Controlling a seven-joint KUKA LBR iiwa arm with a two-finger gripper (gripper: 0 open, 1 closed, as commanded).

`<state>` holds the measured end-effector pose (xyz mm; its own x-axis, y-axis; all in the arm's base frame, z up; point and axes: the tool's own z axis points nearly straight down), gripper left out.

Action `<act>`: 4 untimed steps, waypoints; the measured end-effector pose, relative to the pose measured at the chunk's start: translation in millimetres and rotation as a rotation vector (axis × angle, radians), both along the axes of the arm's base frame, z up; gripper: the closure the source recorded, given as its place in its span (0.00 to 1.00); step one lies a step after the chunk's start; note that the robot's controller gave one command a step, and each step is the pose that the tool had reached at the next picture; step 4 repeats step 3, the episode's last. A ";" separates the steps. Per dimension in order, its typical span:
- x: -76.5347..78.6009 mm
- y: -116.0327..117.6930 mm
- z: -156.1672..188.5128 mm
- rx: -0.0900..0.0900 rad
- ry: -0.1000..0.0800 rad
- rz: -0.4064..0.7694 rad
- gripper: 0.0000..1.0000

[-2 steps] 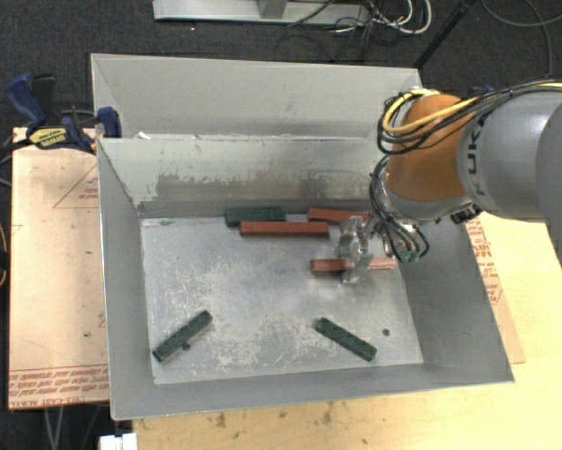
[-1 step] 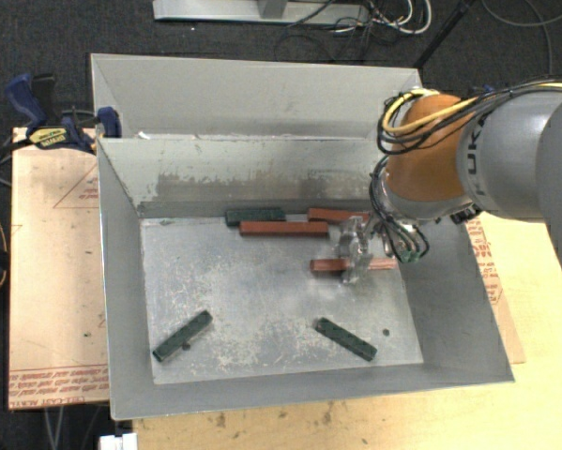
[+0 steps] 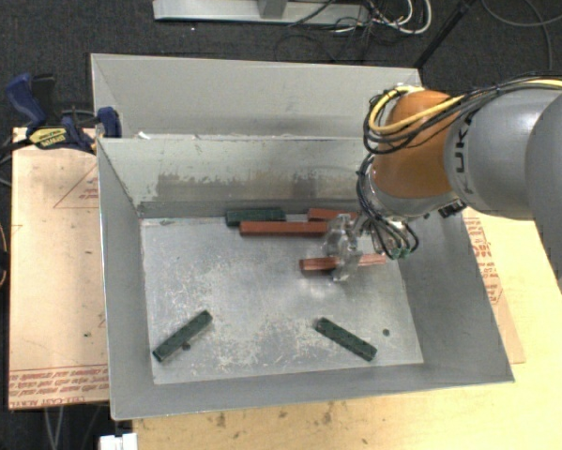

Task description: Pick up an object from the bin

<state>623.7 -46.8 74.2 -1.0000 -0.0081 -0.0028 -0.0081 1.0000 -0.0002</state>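
The arm (image 3: 515,157) leaned into the grey metal bin (image 3: 262,289) from the right, wrist tipped steeply down over a reddish-brown bar (image 3: 313,265) lying flat right of centre. The bar looked stiff, light and narrow, so it was probably best gripped across its middle. There the gripper (image 3: 342,266) seemed to be clamped on it, though the tips were hard to make out.

"KU" on arm (image 3: 506,157) (cut off)

Bin floor (image 3: 248,293) — open centrally, bars (image 3: 276,223) crowd back wall (image 3: 252,169)
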 end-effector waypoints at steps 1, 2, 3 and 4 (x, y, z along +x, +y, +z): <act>-0.4 6.9 3.8 0.002 0.004 0.021 1.00; 3.7 4.1 57.7 0.001 -0.003 0.007 1.00; -13.2 41.4 167.3 0.001 0.000 -0.052 1.00; -13.2 41.4 167.3 0.001 0.000 -0.052 1.00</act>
